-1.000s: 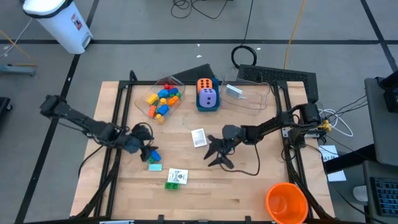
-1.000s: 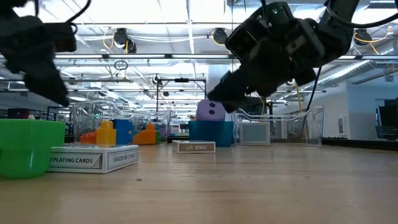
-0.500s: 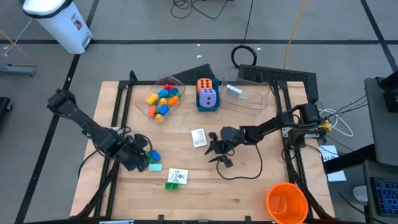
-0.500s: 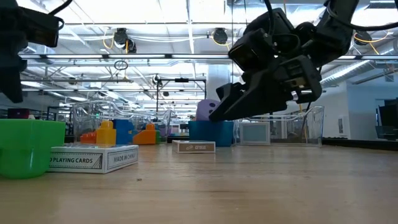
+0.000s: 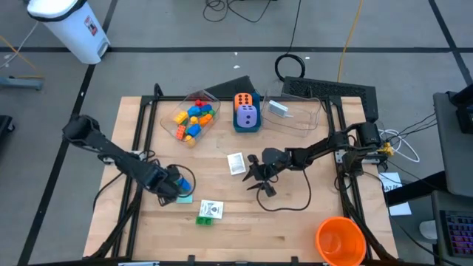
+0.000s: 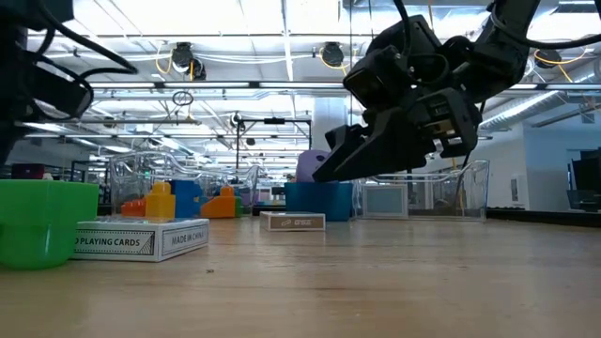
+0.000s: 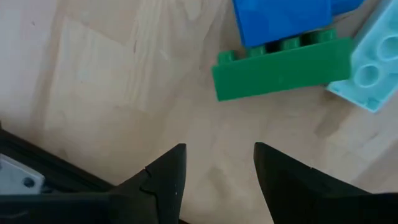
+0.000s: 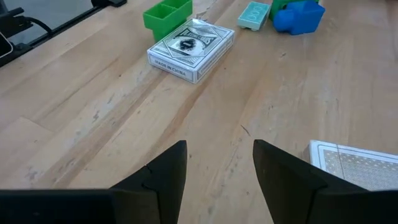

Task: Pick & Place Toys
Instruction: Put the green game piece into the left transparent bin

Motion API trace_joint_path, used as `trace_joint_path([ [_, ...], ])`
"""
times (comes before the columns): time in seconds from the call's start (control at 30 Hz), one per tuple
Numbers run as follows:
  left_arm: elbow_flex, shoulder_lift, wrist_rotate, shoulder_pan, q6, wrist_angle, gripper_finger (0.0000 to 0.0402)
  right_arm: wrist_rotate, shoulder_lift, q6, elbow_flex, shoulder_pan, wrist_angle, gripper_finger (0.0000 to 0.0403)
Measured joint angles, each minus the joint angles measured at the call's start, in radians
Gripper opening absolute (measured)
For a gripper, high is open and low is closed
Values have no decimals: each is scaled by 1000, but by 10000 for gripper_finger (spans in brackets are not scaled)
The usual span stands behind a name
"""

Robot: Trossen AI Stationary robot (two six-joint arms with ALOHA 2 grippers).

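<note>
Green brick (image 7: 280, 68), blue brick (image 7: 283, 18), orange cup (image 5: 340, 240)

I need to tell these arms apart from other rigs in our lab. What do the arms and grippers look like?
Both arms are dark, nearly black, built of slim jointed links. A thin black cable loops off each wrist. The left gripper and right gripper each end in two black fingers, broad at the base and tapering to narrow tips. I see small pale markings on the right arm near its gripper.
</note>
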Motion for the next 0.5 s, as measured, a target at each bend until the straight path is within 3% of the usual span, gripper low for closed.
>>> trace_joint_path([
  [0.37,0,14,57,60,107,1,186,0,0,9,0,0,-7,174],
  [0.5,0,14,82,81,226,13,189,-1,0,21,0,0,-6,175],
])
